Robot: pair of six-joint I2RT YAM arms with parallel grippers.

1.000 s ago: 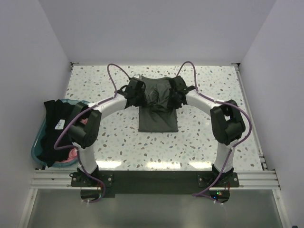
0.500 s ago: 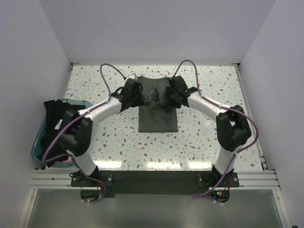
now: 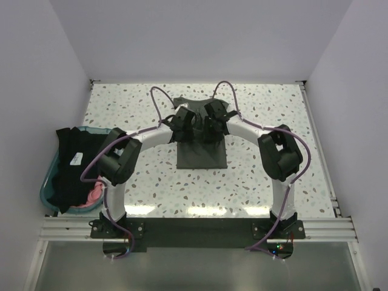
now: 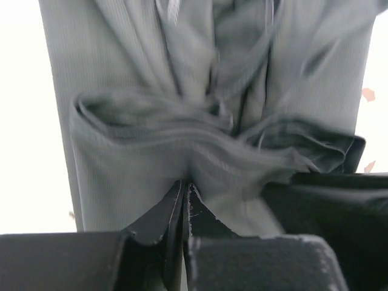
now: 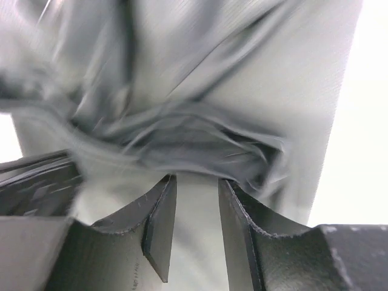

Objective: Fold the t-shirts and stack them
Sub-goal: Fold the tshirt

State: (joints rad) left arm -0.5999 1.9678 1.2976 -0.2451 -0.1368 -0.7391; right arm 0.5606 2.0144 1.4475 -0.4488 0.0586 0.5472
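Where the olive shirt (image 3: 202, 154) lies mid-table, its near half is flat and squared and its far half is gathered into a ridge under the two grippers. The step in hand appears to be the lengthwise fold. To do it well, both ends of the ridge should travel toward the near hem at one height and one pace, so that the folded edge lands straight and the sides line up. The cloth should be let go only once it lies flat, and any bunching between the grippers should be smoothed outward.

The left gripper (image 3: 185, 121) meets the ridge with its fingers (image 4: 159, 215) pressed together, and by the look of it a pinch of cloth is caught at the tips. The right gripper (image 3: 212, 119) stands just beside it. Its fingers (image 5: 159, 221) are narrowly apart, with the ridge just ahead of them; whether they bear on cloth cannot be told.

Both arms reach forward and bend inward, wrists pitched down, and nearly touch over the shirt's midline. On the table's (image 3: 273, 109) left edge sits the tub (image 3: 47, 182), with the black shirt (image 3: 70, 163) draped over it and the pink shirt (image 3: 93, 195) showing beneath.
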